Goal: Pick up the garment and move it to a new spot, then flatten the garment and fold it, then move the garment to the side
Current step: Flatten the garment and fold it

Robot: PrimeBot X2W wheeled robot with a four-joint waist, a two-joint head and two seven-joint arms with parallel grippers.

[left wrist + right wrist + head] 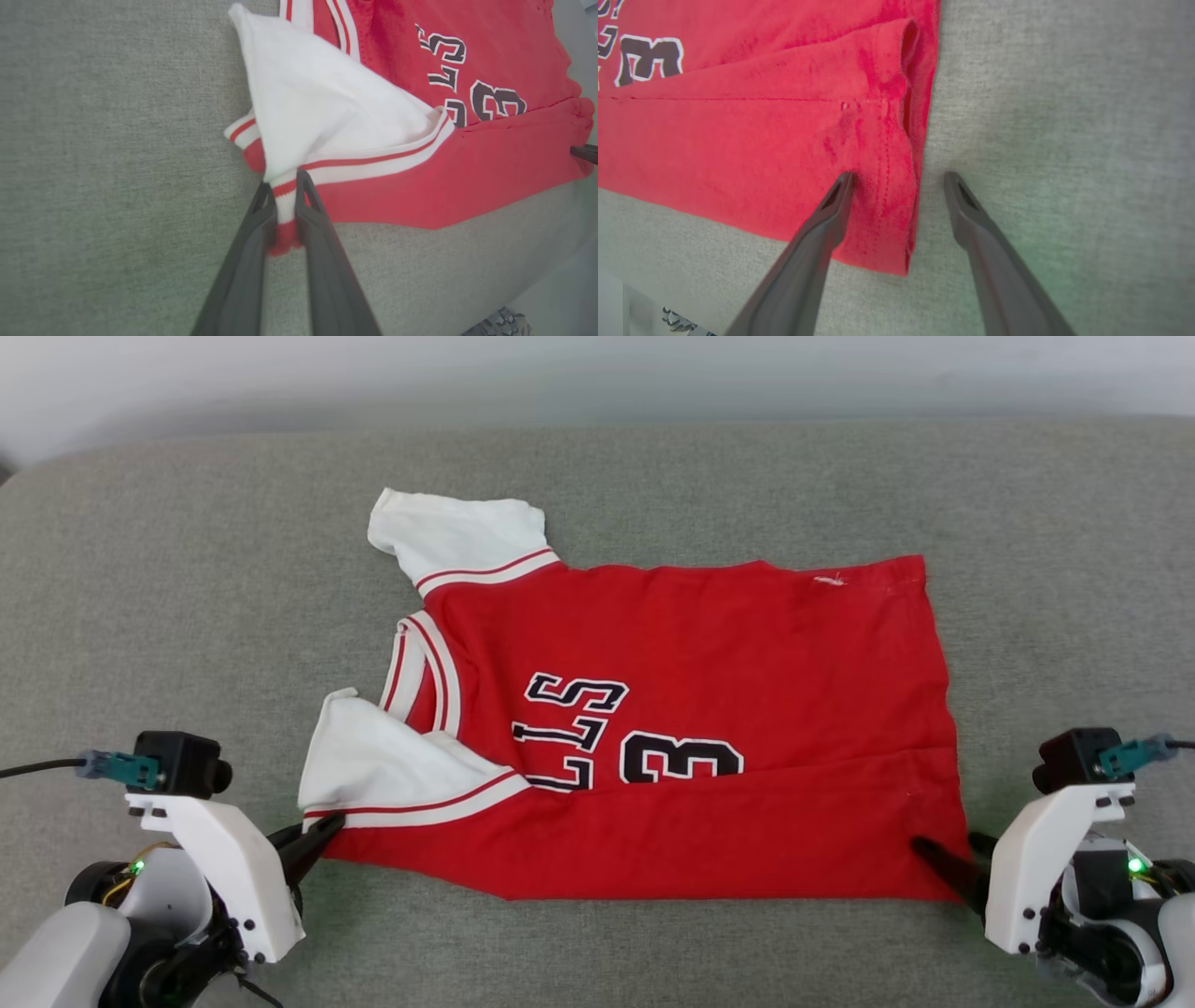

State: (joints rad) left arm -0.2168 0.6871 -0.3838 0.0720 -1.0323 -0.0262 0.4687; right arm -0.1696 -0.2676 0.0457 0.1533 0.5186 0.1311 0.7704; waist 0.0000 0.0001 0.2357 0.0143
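Item: garment, a red jersey T-shirt with white sleeves, lying flat on a grey fabric surface. Its near long edge is folded up over the lower part of the black lettering and numerals.

Left gripper: fingers pressed together, pinching the red-and-white striped trim of the near sleeve. The shirt body spreads ahead and to its right.

Right gripper: fingers spread. 1 tip rests on the hem corner and the other on the grey fabric just beside it.
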